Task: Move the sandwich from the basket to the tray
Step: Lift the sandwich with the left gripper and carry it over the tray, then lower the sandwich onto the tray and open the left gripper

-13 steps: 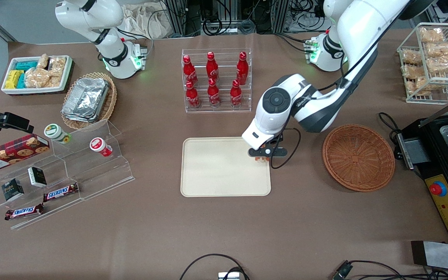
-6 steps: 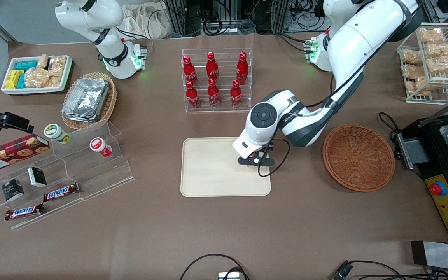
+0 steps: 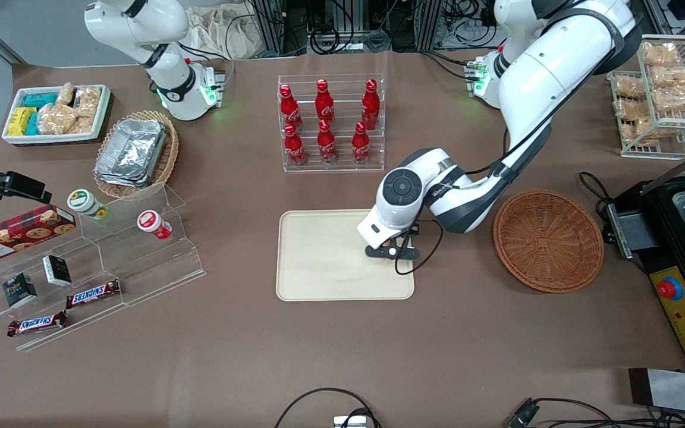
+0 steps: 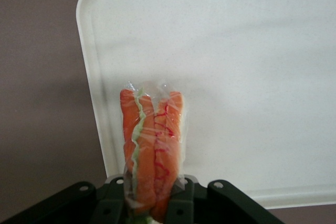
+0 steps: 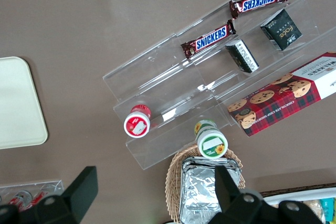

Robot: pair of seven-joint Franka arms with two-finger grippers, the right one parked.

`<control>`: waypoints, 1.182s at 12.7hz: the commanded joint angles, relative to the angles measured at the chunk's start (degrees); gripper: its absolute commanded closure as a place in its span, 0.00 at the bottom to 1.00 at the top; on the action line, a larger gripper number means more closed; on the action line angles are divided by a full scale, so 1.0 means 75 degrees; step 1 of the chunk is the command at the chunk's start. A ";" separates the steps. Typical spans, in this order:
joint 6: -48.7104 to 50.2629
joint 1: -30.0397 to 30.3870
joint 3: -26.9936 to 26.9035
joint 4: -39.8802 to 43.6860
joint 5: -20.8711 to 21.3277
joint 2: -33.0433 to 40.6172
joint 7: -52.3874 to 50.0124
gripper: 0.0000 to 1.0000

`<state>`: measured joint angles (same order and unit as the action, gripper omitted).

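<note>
Honestly, my main worry is a release near the rim: the sandwich (image 4: 152, 150) hangs over the tray (image 3: 319, 261) close to its edge at the working arm's end, so if I let go while it stands on its narrow edge, it could tip and land half on the rim or slide onto the brown table (image 3: 342, 351). The clear wrap looks slick, too, and may cling to one pad as the fingers part. The gripper (image 3: 391, 251) is clamped narrow on the sandwich's lower end. The basket (image 3: 547, 241) sits empty beside the tray.
</note>
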<state>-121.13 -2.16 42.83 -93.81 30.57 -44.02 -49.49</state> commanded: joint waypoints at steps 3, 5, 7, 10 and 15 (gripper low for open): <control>0.0037 -0.0193 -0.0027 0.0379 0.0190 -0.0353 -0.0058 0.79; 0.0037 -0.0461 -0.0283 0.0531 0.0178 -0.0400 -0.0105 0.79; 0.0037 -0.0743 -0.0553 0.0567 0.0155 -0.0412 -0.0152 0.79; 0.0037 -0.0744 -0.0578 0.0567 0.0120 -0.0412 -0.0152 0.58; 0.0037 -0.0674 -0.0578 0.0706 0.0061 -0.0342 -0.0408 0.00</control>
<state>-121.26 -6.63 38.66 -90.82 30.64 -46.11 -50.40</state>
